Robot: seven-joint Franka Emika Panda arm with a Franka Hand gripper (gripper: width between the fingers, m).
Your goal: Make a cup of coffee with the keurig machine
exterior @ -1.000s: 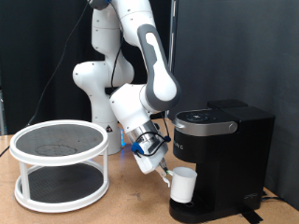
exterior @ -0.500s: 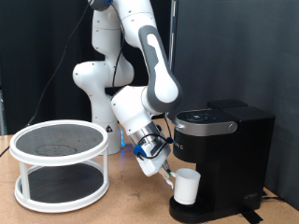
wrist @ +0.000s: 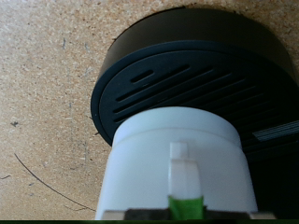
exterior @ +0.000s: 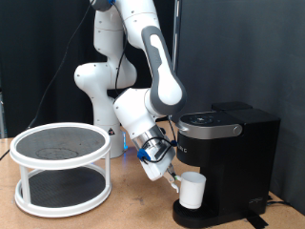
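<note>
While the arm is bending low over the bench [exterior: 124, 215], a white two-tier round rack [exterior: 60, 167] is sitting well off to the exterior view's left of the gripper [exterior: 172, 181], both of its dark shelves lying bare. The white robot arm [exterior: 143, 86] is curving down from the top of that view and tilting its wrist toward the exterior view's right. The gripper is reaching to the cup [exterior: 193, 191], and its fingers are pinching the cup by the handle; in the wrist view the handle [wrist: 183, 173] is running straight into the green-tipped fingers [wrist: 185, 207] at the picture's edge, with the cup [wrist: 177, 163] filling the space right ahead of the gripper. The cup is standing upright on the round drip base [exterior: 195, 216], directly beyond the gripper on the exterior view's right, and the wrist view is showing the slotted black drip base [wrist: 177, 84] lying under and past the cup. The keurig machine [exterior: 233, 157] is rising just above and to the right of the gripper in the exterior view, its lid down and its silver top panel [exterior: 210, 121] facing up over the cup.
</note>
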